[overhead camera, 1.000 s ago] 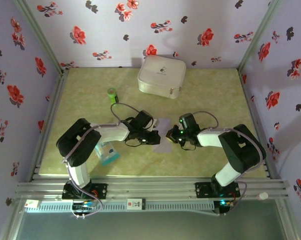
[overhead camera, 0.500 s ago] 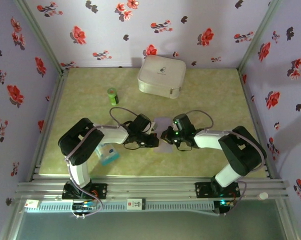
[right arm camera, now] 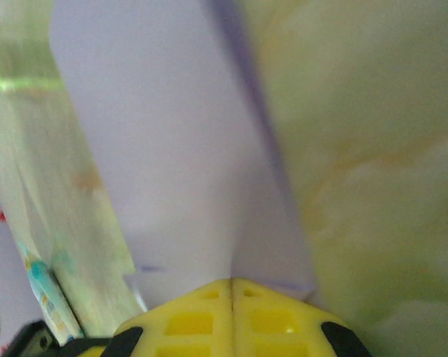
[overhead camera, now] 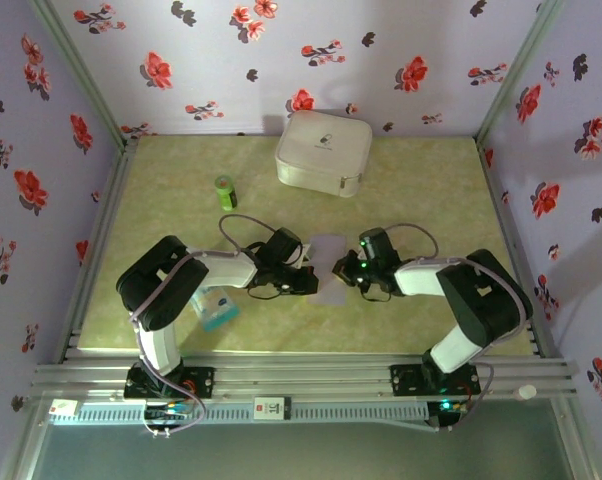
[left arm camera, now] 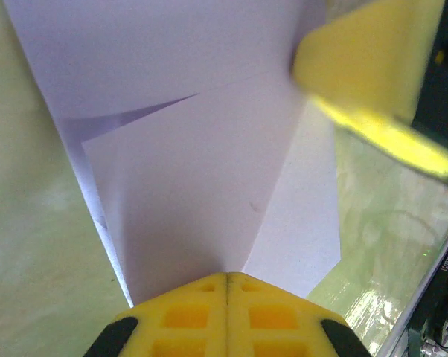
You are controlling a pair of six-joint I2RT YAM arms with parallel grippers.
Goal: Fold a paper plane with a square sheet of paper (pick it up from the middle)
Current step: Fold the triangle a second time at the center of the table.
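Observation:
The square sheet of paper (overhead camera: 327,268) is pale lavender and partly folded, and it lies between my two grippers at the middle of the mat. My left gripper (overhead camera: 309,280) is shut on its left edge. In the left wrist view the yellow jaws (left arm camera: 226,277) meet, and the paper (left arm camera: 194,186) fans out from their tip with creases. My right gripper (overhead camera: 342,270) is shut on the opposite edge. In the right wrist view its closed jaws (right arm camera: 232,281) pinch the paper (right arm camera: 172,149). One yellow finger of the right gripper (left arm camera: 373,67) shows in the left wrist view.
A white case (overhead camera: 323,152) stands at the back centre of the mat. A green bottle (overhead camera: 225,192) stands to its left. A blue-and-white packet (overhead camera: 214,310) lies under the left arm. Flowered walls enclose three sides.
The right gripper moved inward toward the left one. The right gripper then eased back a little to the right.

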